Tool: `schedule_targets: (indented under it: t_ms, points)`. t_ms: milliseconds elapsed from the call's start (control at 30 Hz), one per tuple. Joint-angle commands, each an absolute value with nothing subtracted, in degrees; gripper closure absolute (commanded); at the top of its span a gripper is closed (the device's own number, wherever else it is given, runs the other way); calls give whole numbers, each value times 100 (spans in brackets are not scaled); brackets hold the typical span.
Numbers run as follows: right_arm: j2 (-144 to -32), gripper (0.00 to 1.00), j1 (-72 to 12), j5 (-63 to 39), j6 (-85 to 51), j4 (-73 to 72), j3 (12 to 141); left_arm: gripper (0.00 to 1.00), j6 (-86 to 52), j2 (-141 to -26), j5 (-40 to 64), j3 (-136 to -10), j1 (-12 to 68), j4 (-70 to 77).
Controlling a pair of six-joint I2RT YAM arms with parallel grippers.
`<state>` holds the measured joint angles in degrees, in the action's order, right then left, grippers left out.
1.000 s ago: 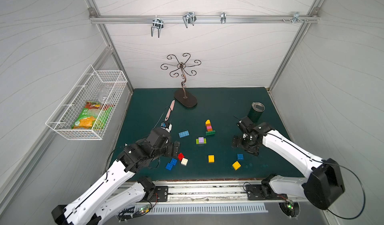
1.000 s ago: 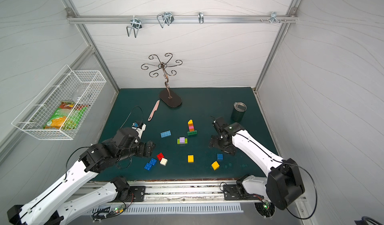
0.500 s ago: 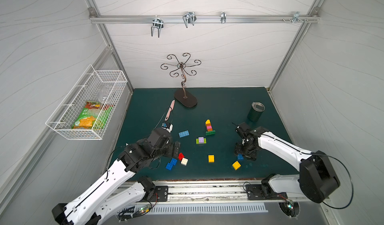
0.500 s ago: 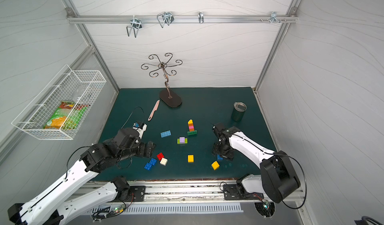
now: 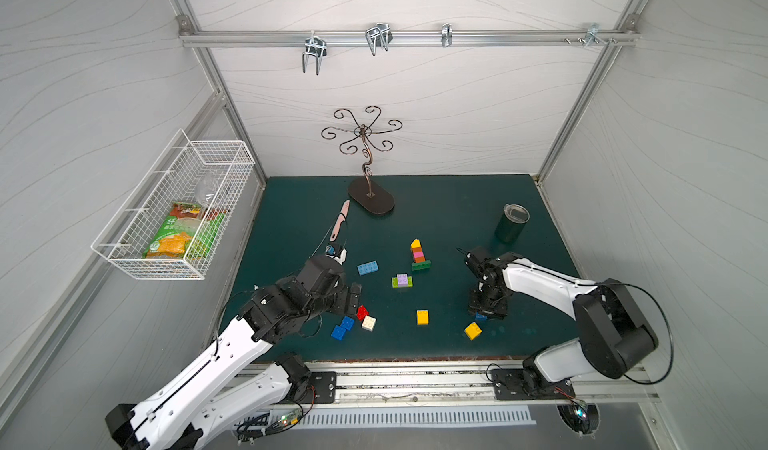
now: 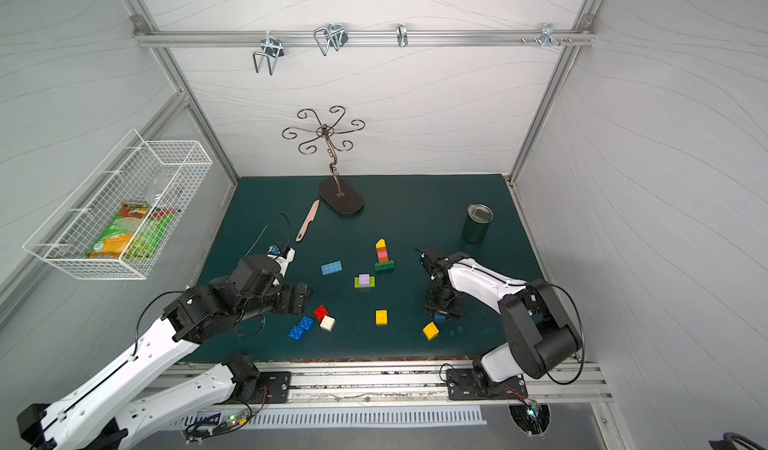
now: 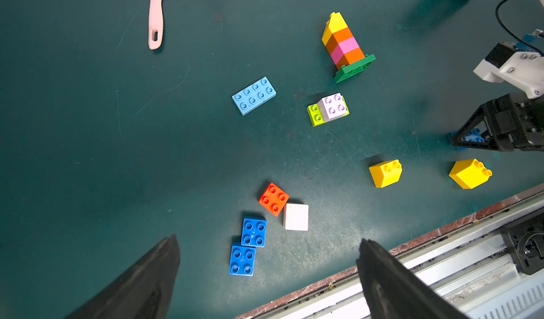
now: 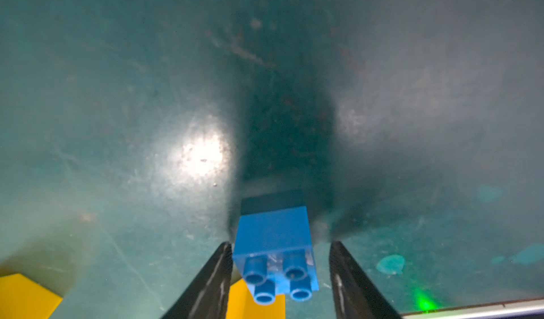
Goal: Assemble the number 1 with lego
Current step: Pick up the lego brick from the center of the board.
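Right wrist view: right gripper (image 8: pixel 280 244) straddles blue brick (image 8: pixel 273 235), one jaw touching, one apart; left gripper (image 7: pixel 268 238) spread wide; brick likely light, rigid, slick; grip flat sidewalls.

Dark green tabletop (image 5: pixel 457 202) bearing, toward the back, a wire stand (image 5: pixel 371 202), pink knife (image 5: pixel 339 222) and dark tumbler (image 5: pixel 511 225). Scattered nearer the front: light-blue brick (image 5: pixel 368 268), lilac-on-lime pair (image 5: pixel 402 281), multicoloured stack (image 5: pixel 419 254), red brick (image 5: pixel 362 312), white brick (image 5: pixel 368 323), blue bricks (image 5: pixel 347 323), yellow bricks (image 5: pixel 422 317).
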<state>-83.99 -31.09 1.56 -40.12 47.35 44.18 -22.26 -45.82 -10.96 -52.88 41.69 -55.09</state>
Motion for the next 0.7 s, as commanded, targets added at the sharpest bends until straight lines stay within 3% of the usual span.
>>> schedule_targets:
  t_ms: [0, 233, 667]
  points:
    - [-8405, 56, -3076, 237, -3959, 4716, 4412, 1, -2197, -4612, -1142, -5388, 4184, -5309]
    - [-8357, 70, -3081, 182, -4015, 4715, 4551, 1, -2189, -4700, -1111, -5396, 4184, -5309]
    - [-8828, 78, -3663, 156, -4169, 4966, 5856, 1, -2189, -4685, -1127, -5396, 4184, -5309]
